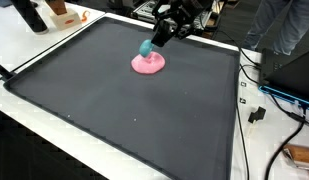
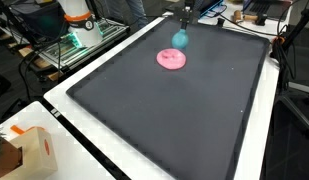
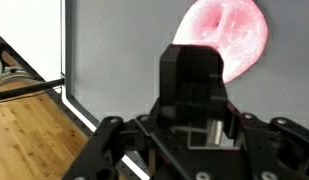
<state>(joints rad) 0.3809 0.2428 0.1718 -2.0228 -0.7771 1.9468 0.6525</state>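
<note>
Your black two-finger gripper (image 1: pixel 154 40) is up at the far end of the large black rectangular mat (image 1: pixel 114 110), and it's pinching a small teal rounded object (image 1: pixel 146 48) at its tip. The fingers are pressed in on that teal piece from above, and in both exterior views it hangs off the gripper rather than resting on the mat.

Right below it sits the flat round pink disc (image 1: pixel 147 65), lying flat on the mat. In an exterior view the teal object (image 2: pixel 180 39) sits clear of the pink disc (image 2: pixel 171 59), with a sliver of dark mat showing between them. From the other side the teal piece overlaps the disc's far edge. So it is over or just beside the disc's rim, lifted, not touching as far as I can tell.

In your wrist view the gripper's black housing fills the middle of the picture and hides the fingertips. The teal piece doesn't show there at all. The pink disc (image 3: pixel 234 35) glows at the top right, partly behind the housing.

Around the mat, the white tabletop (image 1: pixel 34 115) frames it on all sides. A small cardboard box with a white face (image 2: pixel 29 150) stands on the near corner of the table, well apart from you. A bundle of black cables (image 1: pixel 259 100) trails along the table edge beside the mat. The wrist view catches a strip of wooden floor (image 3: pixel 29 130) past the table's edge.
</note>
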